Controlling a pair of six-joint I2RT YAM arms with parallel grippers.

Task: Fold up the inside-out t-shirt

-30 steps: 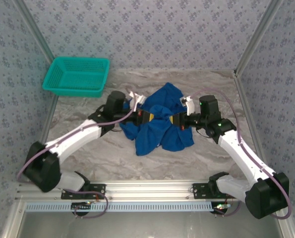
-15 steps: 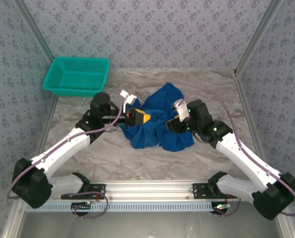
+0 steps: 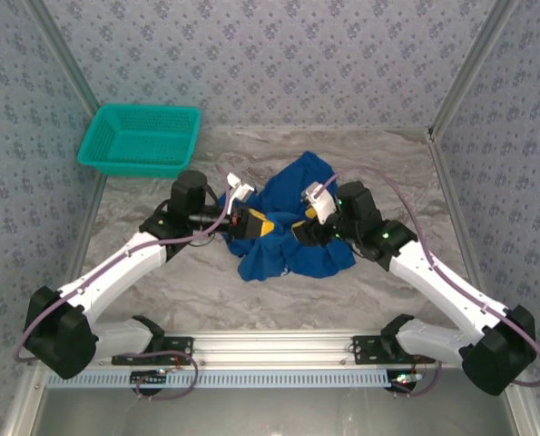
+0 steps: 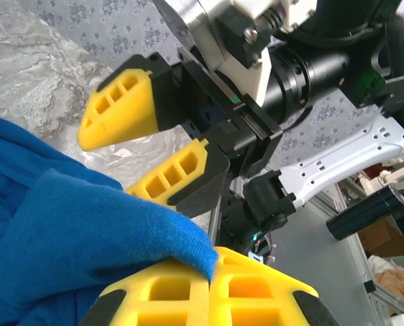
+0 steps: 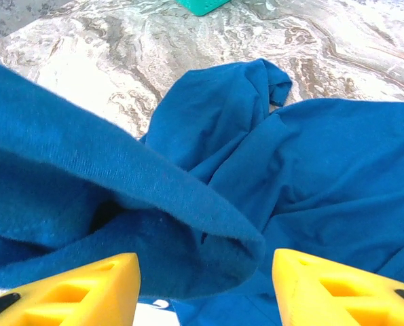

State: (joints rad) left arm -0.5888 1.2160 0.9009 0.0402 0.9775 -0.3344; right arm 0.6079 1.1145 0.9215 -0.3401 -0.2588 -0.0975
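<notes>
The t-shirt (image 3: 301, 182) lies crumpled in a loose heap at the middle of the desk (image 3: 406, 182), between the 2 arms. It is soft royal-blue knit cloth, bunched into rounded folds and creases, with 1 lobe reaching toward the far side and another spilling toward the near right. The desk top is smooth, with a grey and white marbled pattern.

The left pincer (image 4: 212, 268) comes in from the left and is closed on an edge of the t-shirt: its 2 yellow fingers (image 4: 168, 292) meet flat against each other, with a thick blue fold pinched at their tips. The fingers are blocky wedges of plastic with square cut-out cells.

The right pincer (image 5: 203, 261) reaches in from the right, just beside the left one, over the heap. Its jaws stand apart, and in the right wrist view a rounded fold of cloth hangs in the gap without being pinched.

A teal rectangular basket (image 3: 133, 166) of plastic mesh sits at the far left corner, well apart from the t-shirt.
</notes>
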